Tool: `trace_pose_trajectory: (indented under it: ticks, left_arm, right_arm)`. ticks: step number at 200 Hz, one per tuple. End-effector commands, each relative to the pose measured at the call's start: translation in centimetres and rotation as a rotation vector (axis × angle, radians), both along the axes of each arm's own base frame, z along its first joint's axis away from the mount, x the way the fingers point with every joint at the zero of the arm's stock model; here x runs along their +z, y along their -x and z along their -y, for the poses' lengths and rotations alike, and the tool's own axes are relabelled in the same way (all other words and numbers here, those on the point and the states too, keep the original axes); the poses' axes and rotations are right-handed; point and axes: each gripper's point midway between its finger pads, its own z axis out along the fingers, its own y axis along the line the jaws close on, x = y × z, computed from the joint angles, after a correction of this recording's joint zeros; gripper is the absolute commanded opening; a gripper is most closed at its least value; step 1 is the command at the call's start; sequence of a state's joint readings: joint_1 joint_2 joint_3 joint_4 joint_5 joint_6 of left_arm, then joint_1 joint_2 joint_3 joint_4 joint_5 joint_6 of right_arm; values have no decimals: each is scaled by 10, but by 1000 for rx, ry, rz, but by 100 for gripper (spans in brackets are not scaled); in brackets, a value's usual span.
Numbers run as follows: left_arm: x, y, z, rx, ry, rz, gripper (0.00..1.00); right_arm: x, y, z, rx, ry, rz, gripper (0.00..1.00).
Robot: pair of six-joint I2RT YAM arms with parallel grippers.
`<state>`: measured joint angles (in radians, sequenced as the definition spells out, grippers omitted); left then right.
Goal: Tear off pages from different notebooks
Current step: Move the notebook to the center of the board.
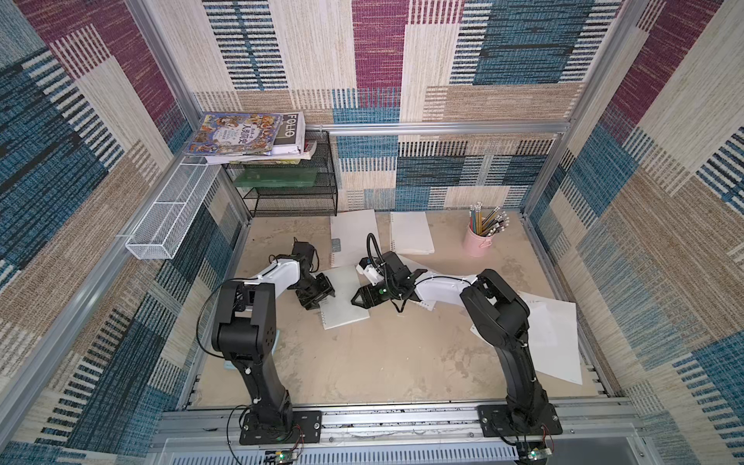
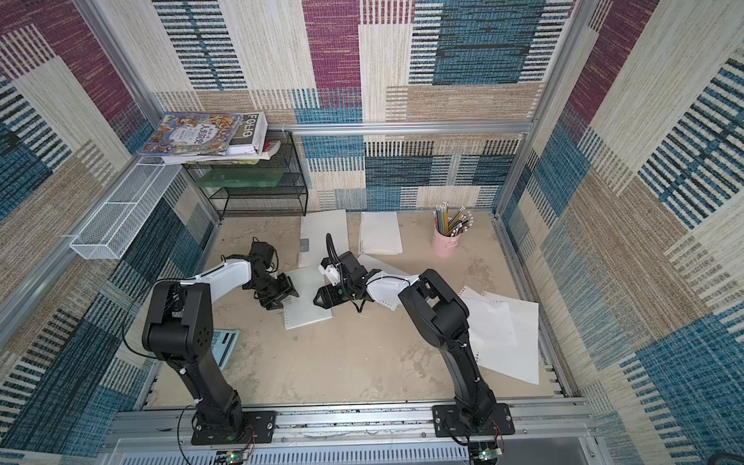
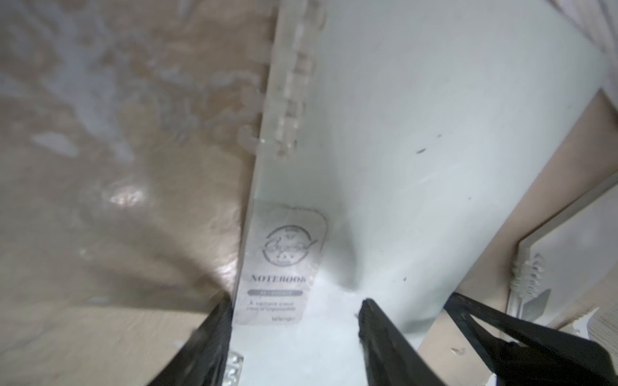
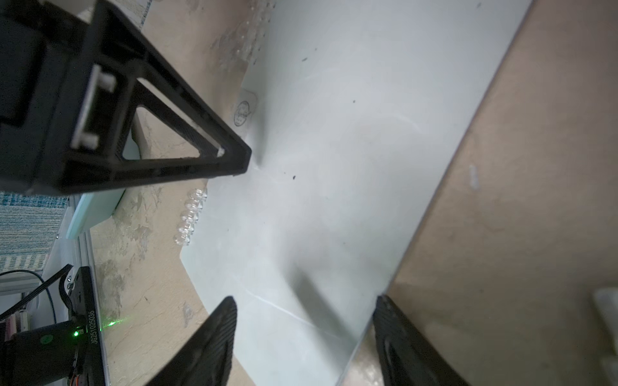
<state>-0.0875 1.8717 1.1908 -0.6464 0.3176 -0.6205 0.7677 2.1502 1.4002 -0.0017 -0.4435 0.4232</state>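
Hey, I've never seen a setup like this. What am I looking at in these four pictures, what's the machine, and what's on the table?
These are two robot arms bolted to the front edge of a table, each ending in a two-fingered gripper. Both top views look down on the whole scene. Each wrist picture comes from a camera on one arm. The left gripper and right gripper are both open over one notebook in the middle, and nothing is gripped. Behind it lie other notebooks. Loose pages lie on the right, and a pink cup of pencils stands at the back.
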Motion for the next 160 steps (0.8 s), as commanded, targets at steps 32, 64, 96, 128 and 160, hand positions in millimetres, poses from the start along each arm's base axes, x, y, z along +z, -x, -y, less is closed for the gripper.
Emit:
trace_pose_trajectory:
  ticks: [32,64,96,128,160]
  left_arm:
    - [-5,24,35,-58,77,4,59]
    - [0,62,59,-93,111,-17,58]
    - [4,92,75,-118,127,-36,58]
    - [10,101,73,-122,102,-40,60]
    - [23,72,50,-82,25,16,72]
  right_arm:
    - [13,31,10,77,11,-41,68]
    - [29,56,29,119,-7,-80,68]
    - [36,89,59,114,-11,-148,68]
    - [47,77,102,-6,2,-131,70]
    - [49,31,112,-77,38,-58,70]
